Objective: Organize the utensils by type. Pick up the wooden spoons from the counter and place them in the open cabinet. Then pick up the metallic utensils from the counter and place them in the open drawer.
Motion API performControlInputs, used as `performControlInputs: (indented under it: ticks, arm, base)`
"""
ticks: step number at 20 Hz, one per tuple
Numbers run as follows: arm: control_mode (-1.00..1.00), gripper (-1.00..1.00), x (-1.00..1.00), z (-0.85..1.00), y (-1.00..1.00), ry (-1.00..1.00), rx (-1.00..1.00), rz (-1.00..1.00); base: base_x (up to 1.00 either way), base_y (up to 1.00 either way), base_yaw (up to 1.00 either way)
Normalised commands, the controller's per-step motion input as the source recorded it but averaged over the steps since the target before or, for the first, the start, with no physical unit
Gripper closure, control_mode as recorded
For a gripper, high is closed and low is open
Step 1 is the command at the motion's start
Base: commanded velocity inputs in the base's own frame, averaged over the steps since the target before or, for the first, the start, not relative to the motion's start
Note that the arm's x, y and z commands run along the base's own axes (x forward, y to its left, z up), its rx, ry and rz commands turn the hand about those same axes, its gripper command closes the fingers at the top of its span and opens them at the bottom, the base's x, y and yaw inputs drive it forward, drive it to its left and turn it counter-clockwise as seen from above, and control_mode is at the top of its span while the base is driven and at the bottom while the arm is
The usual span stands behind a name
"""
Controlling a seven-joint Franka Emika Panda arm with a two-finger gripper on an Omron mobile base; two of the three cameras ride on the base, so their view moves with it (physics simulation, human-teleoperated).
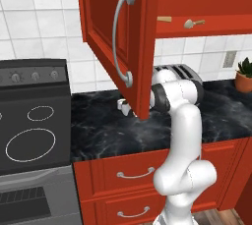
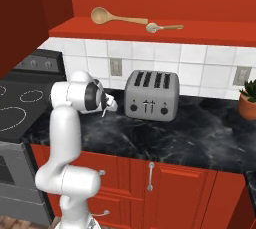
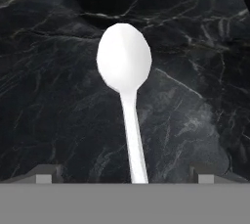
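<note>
Spread wide, jaws of the gripper (image 3: pixel 125 176) straddle a white spoon (image 3: pixel 125 76) flat on the counter (image 3: pixel 44 96); its thin handle could slip the pinch.

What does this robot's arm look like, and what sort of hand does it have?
The arm is a chain of smooth, rounded, glossy white segments with dark bands at the joints, like a thick bent tube. Its hand is a gripper with two small dark-grey finger tips. No loose cables or lettering are visible.
</note>
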Motion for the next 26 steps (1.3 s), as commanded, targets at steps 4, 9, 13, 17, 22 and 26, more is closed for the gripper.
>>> performControlInputs:
  ticks: [4,9,13,17,22,26]
  arm:
    - [-1.0,-1.0,0.13,-0.11,0.0,0.0,0.0,0.0]
    - [-1.0,-1.0,0.1,-0.09,0.0,0.0,0.0,0.0]
    - [-1.0,-1.0,0.1,-0.1,0.0,0.0,0.0,0.0]
    - [-1.0,-1.0,0.08,-0.08,0.0,0.0,0.0,0.0]
    - [-1.0,1.0,0.01,-0.16,0.0,0.0,0.0,0.0]
    - [-1.0,1.0,-0.09,-0.26,-0.07,0.0,0.0,0.0]
  base:
    - [0.0,0.0,0.0]
    - [0.0,0.0,0.0]
    - [0.0,0.0,0.0]
    - [0.0,0.0,0.0]
    - [0.0,0.0,0.0]
    - [0.0,0.0,0.0]
